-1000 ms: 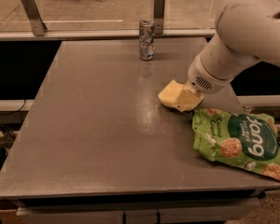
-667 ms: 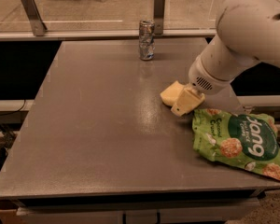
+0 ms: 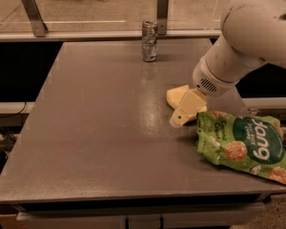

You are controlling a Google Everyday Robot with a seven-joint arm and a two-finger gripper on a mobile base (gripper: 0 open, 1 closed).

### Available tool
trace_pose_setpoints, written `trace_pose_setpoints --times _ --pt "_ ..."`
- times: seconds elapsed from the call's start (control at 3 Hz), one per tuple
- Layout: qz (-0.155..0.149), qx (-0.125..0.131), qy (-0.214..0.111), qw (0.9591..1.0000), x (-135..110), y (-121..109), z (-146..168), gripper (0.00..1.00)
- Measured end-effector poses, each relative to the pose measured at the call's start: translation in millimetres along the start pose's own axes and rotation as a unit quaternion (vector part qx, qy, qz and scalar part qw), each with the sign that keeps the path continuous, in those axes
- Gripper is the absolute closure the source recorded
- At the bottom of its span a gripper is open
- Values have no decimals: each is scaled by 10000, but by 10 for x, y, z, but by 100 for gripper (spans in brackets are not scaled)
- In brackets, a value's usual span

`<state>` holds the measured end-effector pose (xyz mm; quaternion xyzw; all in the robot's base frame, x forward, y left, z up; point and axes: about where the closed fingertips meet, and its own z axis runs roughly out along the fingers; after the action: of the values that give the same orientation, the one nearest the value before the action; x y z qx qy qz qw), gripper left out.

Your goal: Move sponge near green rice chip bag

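Observation:
The pale yellow sponge (image 3: 175, 96) lies on the grey table (image 3: 95, 128), just left of the bright green rice chip bag (image 3: 243, 140) at the table's right front. My gripper (image 3: 181, 109) hangs over the sponge at the end of the large white arm (image 3: 248, 37). Its near cream finger (image 3: 185, 111) slants down in front of the sponge, its tip at the table and apart from the sponge's front edge. The jaws look open. The far finger is hidden behind the sponge and wrist.
A crushed silver can (image 3: 149, 40) stands upright at the table's far edge. A glass partition with metal posts (image 3: 162, 6) runs behind the table. The table's right edge lies just under the bag.
The near finger has swung out toward the camera, away from the sponge. The sponge has settled flat on the table and barely moved. The bag and can are unmoved.

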<state>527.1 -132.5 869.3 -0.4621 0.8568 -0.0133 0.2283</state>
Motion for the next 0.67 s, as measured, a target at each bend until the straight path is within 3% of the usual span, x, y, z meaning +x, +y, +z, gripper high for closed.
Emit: trace_pose_setpoints --times 0.33,0.67 --pt "8 -85 -261 9996 8 -154 6 0" --pt "106 -51 -772 9969 86 -647 -144 0"
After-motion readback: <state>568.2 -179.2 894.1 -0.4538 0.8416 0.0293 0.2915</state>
